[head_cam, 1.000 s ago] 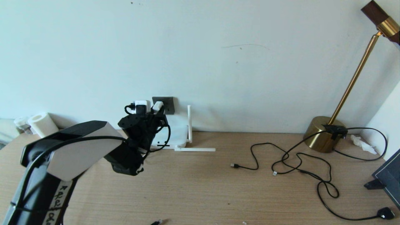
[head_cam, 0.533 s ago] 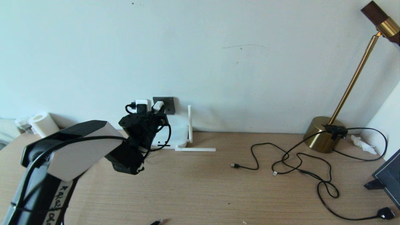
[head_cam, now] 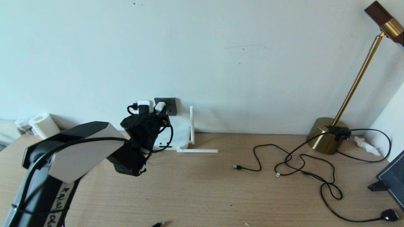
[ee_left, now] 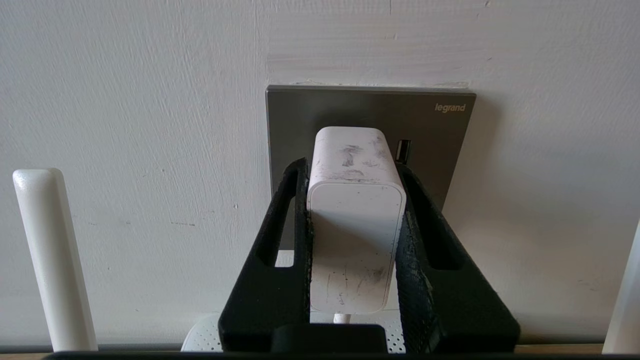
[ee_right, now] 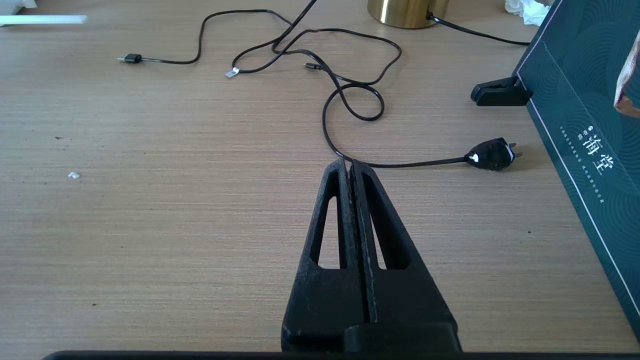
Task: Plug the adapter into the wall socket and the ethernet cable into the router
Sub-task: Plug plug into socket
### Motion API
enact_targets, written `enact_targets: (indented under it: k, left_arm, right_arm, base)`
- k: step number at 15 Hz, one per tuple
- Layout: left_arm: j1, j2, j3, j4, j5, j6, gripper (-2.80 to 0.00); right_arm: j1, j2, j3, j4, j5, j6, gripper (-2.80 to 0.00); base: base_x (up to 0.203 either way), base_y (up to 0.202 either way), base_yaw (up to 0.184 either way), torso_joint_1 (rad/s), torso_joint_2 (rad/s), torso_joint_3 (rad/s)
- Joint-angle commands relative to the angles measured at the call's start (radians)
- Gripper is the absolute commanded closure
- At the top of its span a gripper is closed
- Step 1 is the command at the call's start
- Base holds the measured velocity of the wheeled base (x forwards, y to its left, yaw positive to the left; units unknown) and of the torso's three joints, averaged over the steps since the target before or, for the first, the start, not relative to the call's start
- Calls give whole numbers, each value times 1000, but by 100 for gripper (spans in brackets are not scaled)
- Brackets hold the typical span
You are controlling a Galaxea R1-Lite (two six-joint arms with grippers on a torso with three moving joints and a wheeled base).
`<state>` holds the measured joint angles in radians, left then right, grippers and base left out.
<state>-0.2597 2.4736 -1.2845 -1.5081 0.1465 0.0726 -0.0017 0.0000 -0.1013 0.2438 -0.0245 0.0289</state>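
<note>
Both pincers closed: left pincer (ee_left: 352,172) pinching adapter (ee_left: 356,220) against wall socket (ee_left: 430,125); right pincer (ee_right: 348,165) empty.

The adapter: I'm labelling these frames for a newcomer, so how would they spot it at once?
Find the dark grey wall socket low on the wall, behind the router. The adapter is the small white cube against that plate, clamped in the left gripper. The black plug lies loose on the table.

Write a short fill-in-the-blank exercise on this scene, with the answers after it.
1. The left tool grips the white ____.
2. The adapter is held against the dark grey wall ____.
3. The right tool hangs above the table with its fingers ____.

Missing words: adapter; socket; shut
</note>
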Motion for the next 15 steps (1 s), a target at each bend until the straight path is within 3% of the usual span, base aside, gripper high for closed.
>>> enact_targets:
  k: [1, 15]
  left_arm:
    - [-9, 2, -1, -7, 2, 3, 0]
    - [-16, 16, -13, -3, 10, 4, 0]
  right_arm:
    - [0, 0, 0, 1, 0, 0, 0]
    - [0, 0, 0, 2, 0, 0, 0]
  base:
    - [0, 0, 0, 0, 0, 0]
    - [0, 0, 0, 0, 0, 0]
